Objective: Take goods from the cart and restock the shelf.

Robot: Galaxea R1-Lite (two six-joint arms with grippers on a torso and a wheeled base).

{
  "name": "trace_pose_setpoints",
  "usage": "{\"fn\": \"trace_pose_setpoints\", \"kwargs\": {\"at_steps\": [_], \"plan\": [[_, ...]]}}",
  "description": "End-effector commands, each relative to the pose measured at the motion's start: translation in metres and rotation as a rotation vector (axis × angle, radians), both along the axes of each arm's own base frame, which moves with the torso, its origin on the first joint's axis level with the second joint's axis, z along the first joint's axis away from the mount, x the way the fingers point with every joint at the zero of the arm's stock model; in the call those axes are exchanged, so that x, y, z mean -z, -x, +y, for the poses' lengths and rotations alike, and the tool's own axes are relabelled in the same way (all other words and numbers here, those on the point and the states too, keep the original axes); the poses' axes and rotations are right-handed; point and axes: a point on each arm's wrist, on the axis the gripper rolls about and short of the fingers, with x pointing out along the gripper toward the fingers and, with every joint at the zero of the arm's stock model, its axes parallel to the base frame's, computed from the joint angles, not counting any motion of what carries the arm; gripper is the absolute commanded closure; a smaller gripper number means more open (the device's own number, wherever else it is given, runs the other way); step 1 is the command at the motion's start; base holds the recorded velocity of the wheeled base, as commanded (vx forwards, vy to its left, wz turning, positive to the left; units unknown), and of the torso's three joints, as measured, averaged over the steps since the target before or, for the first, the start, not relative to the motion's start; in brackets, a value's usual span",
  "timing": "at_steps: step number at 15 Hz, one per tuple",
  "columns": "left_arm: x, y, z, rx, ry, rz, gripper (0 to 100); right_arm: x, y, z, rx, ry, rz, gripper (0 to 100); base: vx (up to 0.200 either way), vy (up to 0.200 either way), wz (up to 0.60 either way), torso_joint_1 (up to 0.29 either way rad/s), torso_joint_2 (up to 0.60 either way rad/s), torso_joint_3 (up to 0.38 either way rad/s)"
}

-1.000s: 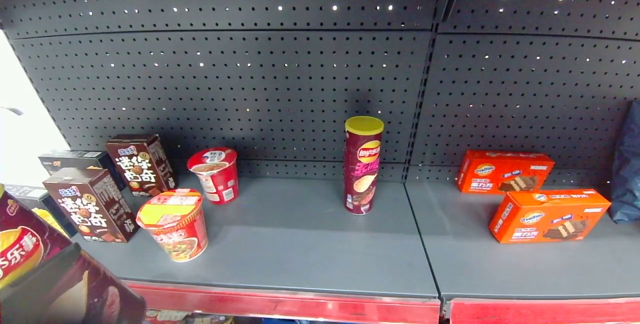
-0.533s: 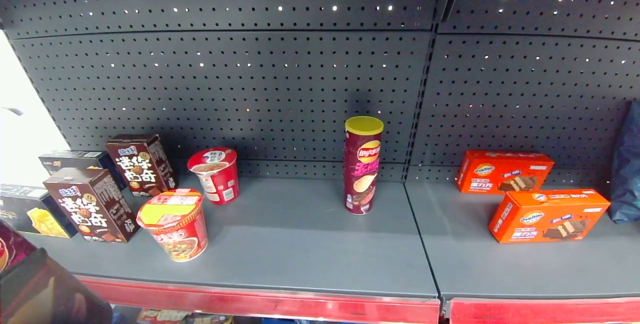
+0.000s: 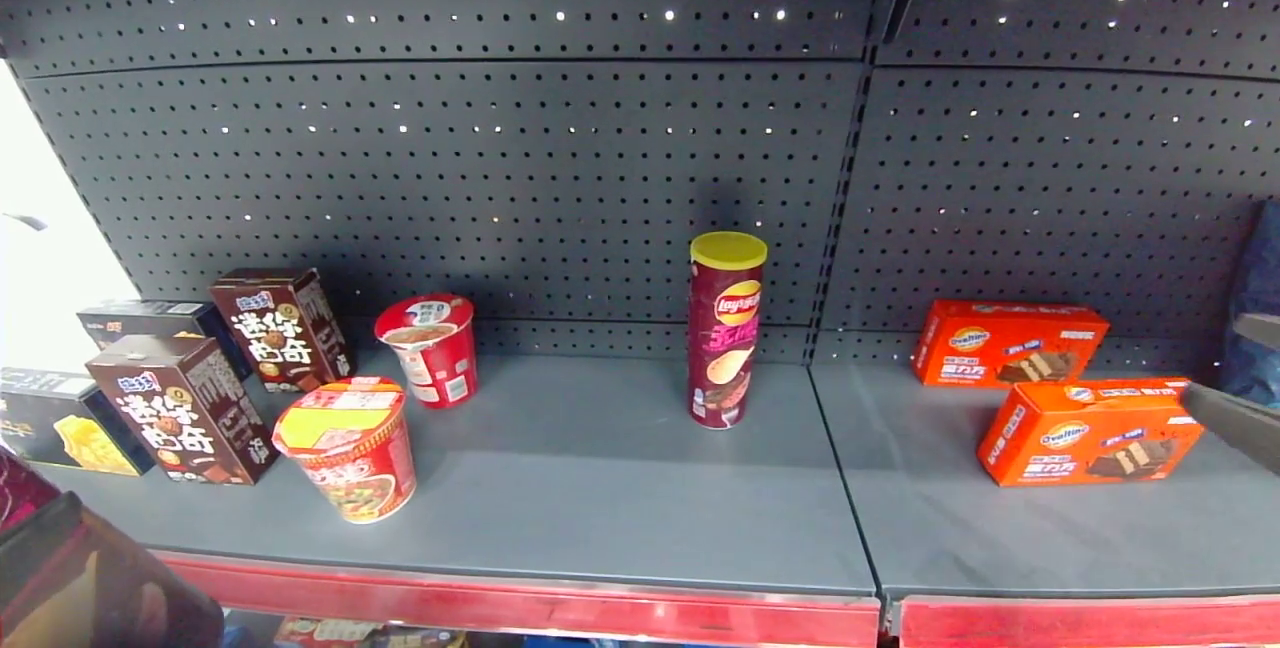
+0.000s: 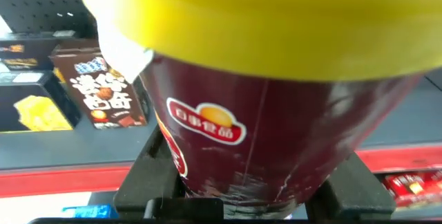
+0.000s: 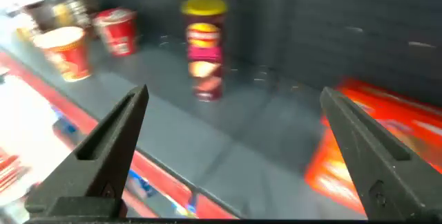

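Along the shelf (image 3: 600, 488) stand brown cookie boxes (image 3: 185, 418), two noodle cups (image 3: 350, 448), an upright chips tube (image 3: 726, 328) and orange wafer boxes (image 3: 1090, 428). The right gripper (image 5: 233, 94) hovers before them with its fingers spread. The left gripper (image 4: 252, 189) clamps a maroon, yellow-lidded chips can (image 4: 262, 113) before the shelf's left front edge.

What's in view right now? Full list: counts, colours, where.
shelf: 1, grey with red front edge, across the view
pegboard: 1, dark grey, behind the shelf
standing can: 1, maroon with yellow lid, upright mid-shelf
cups: 2, red, left of the standing can; the second nearer the front
brown boxes: 2, upright, left of the cups; the second nearer the front
black boxes: 2, far left; the second nearer the front
orange boxes: 2, right section; the second nearer the front
bag: 1, blue, far right
held can: 1, maroon with yellow lid, in the left gripper
left gripper: shut on the held can, low left
right gripper: open, before the right section
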Motion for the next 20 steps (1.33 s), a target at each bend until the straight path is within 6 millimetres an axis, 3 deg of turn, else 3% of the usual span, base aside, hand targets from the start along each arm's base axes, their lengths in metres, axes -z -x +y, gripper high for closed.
{"fn": "trace_pose_setpoints", "kwargs": {"at_steps": [1, 3, 5, 6, 9, 14, 18, 20], "plan": [[0.003, -0.002, 0.000, 0.005, 0.002, 0.017, 100, 0.017, -0.060, 0.041, -0.089, 0.042, 0.092, 0, 0.000, 0.000, 0.00, 0.000, 0.00, 0.000], [0.008, -0.005, 0.000, 0.008, 0.004, 0.045, 100, 0.026, -0.092, 0.058, -0.116, 0.033, 0.083, 0, 0.000, 0.000, 0.00, 0.000, 0.00, 0.000], [0.009, -0.005, 0.000, 0.006, 0.005, 0.052, 100, 0.033, -0.110, 0.066, -0.216, 0.024, 0.075, 0, 0.000, 0.000, 0.00, 0.000, 0.00, 0.000], [0.009, -0.005, 0.000, 0.006, 0.005, 0.052, 100, 0.033, -0.110, 0.066, -0.216, 0.024, 0.075, 0, 0.000, 0.000, 0.00, 0.000, 0.00, 0.000], [0.015, -0.004, -0.001, 0.015, 0.022, 0.068, 100, 0.037, -0.145, 0.073, -0.291, 0.020, 0.074, 0, 0.000, 0.000, 0.00, 0.000, 0.00, 0.000], [0.014, -0.004, -0.001, 0.021, 0.030, 0.063, 100, 0.057, -0.190, 0.072, -0.419, 0.024, 0.085, 0, 0.000, 0.000, 0.00, 0.000, 0.00, 0.000], [0.016, -0.004, -0.001, 0.021, 0.030, 0.072, 100, 0.073, -0.215, 0.077, -0.545, 0.016, 0.077, 0, 0.000, 0.000, 0.00, 0.000, 0.00, 0.000], [0.015, -0.004, -0.001, 0.020, 0.036, 0.071, 100, 0.089, -0.235, 0.082, -0.556, 0.014, 0.076, 0, 0.000, 0.000, 0.00, 0.000, 0.00, 0.000]]}}
